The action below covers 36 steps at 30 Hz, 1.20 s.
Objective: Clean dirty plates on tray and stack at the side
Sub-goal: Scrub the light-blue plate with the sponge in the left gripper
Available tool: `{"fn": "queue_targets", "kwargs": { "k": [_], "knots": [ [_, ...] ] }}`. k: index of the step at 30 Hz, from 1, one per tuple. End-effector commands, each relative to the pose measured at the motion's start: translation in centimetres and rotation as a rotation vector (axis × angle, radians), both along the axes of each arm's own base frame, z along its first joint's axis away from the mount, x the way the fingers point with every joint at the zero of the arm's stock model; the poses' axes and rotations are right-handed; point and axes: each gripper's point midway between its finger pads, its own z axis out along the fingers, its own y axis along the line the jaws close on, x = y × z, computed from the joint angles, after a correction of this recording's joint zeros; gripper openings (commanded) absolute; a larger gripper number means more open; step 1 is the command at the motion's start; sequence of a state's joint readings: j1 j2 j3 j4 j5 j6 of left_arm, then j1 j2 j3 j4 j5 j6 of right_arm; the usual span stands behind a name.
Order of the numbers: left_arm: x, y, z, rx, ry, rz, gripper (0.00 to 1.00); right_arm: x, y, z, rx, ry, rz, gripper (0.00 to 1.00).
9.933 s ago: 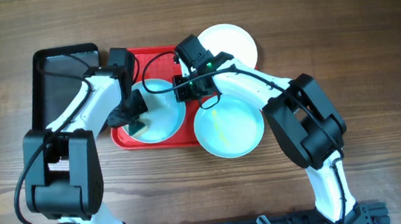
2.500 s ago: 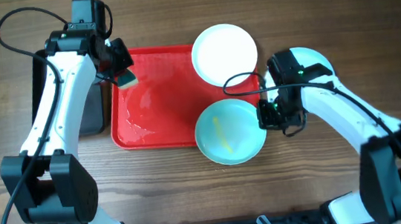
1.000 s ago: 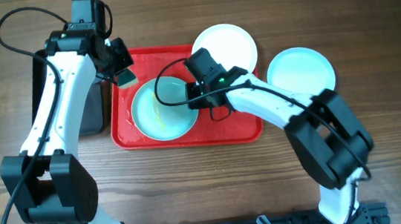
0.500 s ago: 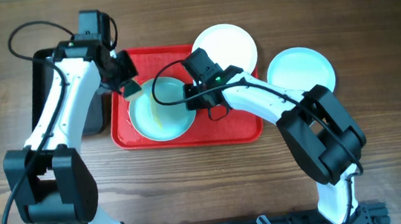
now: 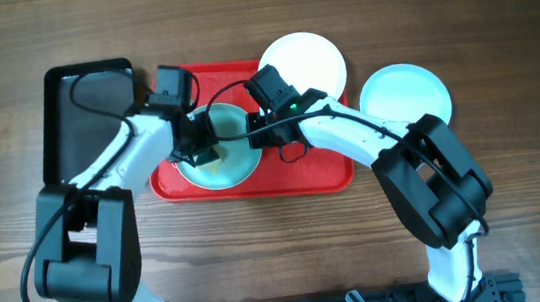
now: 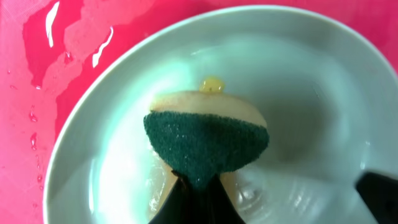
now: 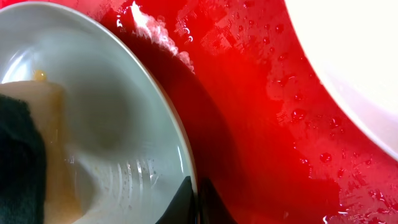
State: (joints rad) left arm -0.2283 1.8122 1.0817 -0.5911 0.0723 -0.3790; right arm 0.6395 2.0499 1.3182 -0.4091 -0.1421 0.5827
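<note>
- Plates first: the wet plate (image 5: 236,163) lies flat in the red tray (image 5: 303,176), a bit left of the middle.
- The left claw (image 5: 200,154) is squeezed tight on a sponge (image 6: 205,140). It presses the sponge down onto the inside of the wet plate.
- The right claw (image 7: 193,200) is pinched together on the thin rim of the same plate, on its right side.
- The sponge has a rough, dark green top and a soft, pale yellow part under it. It is squashed into a rounded shape.
- A small yellow blob (image 6: 211,84) sits on the plate, touching the far edge of the sponge.
- The wet plate is round, shallow, smooth and shiny, with smears of water on it.
- The red tray is shiny plastic with a low rim, and water drops (image 7: 292,115) lie on it.
- The white plate (image 5: 303,62) is round and plain. It lies over the far right corner of the red tray.
- The pale blue plate (image 5: 405,97) rests on the wooden table (image 5: 498,26), to the right of the red tray and not touching it.
- A black tray (image 5: 80,111) with round corners lies just beside the red tray, on its left.
</note>
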Motion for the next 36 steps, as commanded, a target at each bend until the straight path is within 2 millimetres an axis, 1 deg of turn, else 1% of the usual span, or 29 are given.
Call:
{"fn": "queue_targets", "kwargs": {
  "k": [1, 2, 3, 5, 7, 9, 11, 14, 15, 17, 18, 21, 23, 26, 32, 34, 36],
  "knots": [
    [-2.8, 0.1, -2.8, 0.080, 0.051, -0.069, 0.04, 0.2, 0.6, -0.3, 0.019, 0.012, -0.008, 0.04],
    [-3.1, -0.5, -2.9, 0.068, 0.055, -0.102, 0.04, 0.2, 0.6, -0.3, 0.019, 0.012, -0.008, 0.04],
    [-3.5, -1.8, -2.8, 0.027, 0.060, -0.165, 0.04, 0.2, 0.6, -0.3, 0.019, 0.011, -0.008, 0.04],
    [-4.6, -5.1, -2.3, -0.118, 0.068, -0.322, 0.04, 0.2, 0.6, -0.3, 0.019, 0.010, -0.004, 0.04],
    [-5.7, -7.9, -1.4, -0.268, 0.072, -0.444, 0.04, 0.2, 0.6, -0.3, 0.017, 0.008, 0.002, 0.04],
    [-6.5, -9.2, -0.7, -0.353, 0.080, -0.491, 0.04, 0.2, 0.6, -0.3, 0.015, 0.006, 0.007, 0.04],
    [-6.5, -9.1, -0.7, -0.352, 0.082, -0.488, 0.04, 0.2, 0.6, -0.3, 0.015, 0.006, 0.008, 0.04],
    [-5.8, -7.2, -1.5, -0.263, 0.084, -0.435, 0.04, 0.2, 0.6, -0.3, 0.015, 0.006, 0.008, 0.04],
    [-5.4, -5.9, -1.9, -0.204, 0.090, -0.378, 0.04, 0.2, 0.6, -0.3, 0.015, 0.006, 0.008, 0.04],
    [-4.5, -2.5, -2.7, -0.051, 0.099, -0.229, 0.04, 0.2, 0.6, -0.3, 0.014, 0.006, 0.009, 0.04],
    [-3.9, 0.0, -3.0, 0.060, 0.095, -0.119, 0.04, 0.2, 0.6, -0.3, 0.014, 0.006, 0.008, 0.04],
    [-2.9, 6.4, -2.5, 0.312, 0.049, 0.169, 0.04, 0.2, 0.6, -0.3, 0.014, 0.006, 0.008, 0.04],
    [-2.4, 8.5, -2.1, 0.376, 0.018, 0.257, 0.04, 0.2, 0.6, -0.3, 0.014, 0.007, 0.008, 0.04],
    [-1.5, 9.4, -1.9, 0.390, -0.018, 0.285, 0.04, 0.2, 0.5, -0.3, 0.013, 0.008, 0.008, 0.04],
    [0.2, 9.3, -1.5, 0.366, -0.085, 0.299, 0.04, 0.2, 0.5, -0.3, 0.013, 0.008, 0.008, 0.04],
    [1.1, 8.6, -1.3, 0.338, -0.110, 0.253, 0.04, 0.2, 0.5, -0.3, 0.013, 0.008, 0.008, 0.04],
    [2.2, 7.1, -1.1, 0.269, -0.137, 0.187, 0.04, 0.2, 0.6, -0.3, 0.013, 0.008, 0.009, 0.04]
  ]
}}
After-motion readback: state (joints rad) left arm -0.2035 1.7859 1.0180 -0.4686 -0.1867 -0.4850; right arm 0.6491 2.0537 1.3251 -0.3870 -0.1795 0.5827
